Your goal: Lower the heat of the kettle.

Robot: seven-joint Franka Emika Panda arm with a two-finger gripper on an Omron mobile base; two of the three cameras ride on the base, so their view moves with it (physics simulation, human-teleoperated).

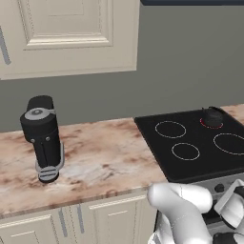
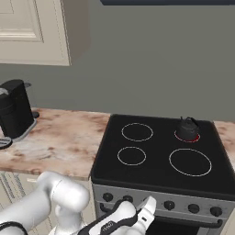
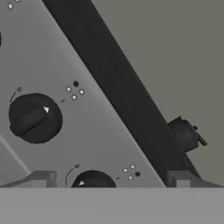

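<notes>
Kettle on far right burner, ring glowing red, so heat's on. Gripper open, fingers spread around a front-panel knob, ready to turn.

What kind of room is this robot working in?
It looks like a home kitchen, computer-rendered. A black stove with ringed burners sits in a marbled counter, a small black kettle rests on a back burner that glows red, and cream cabinets hang above.
</notes>
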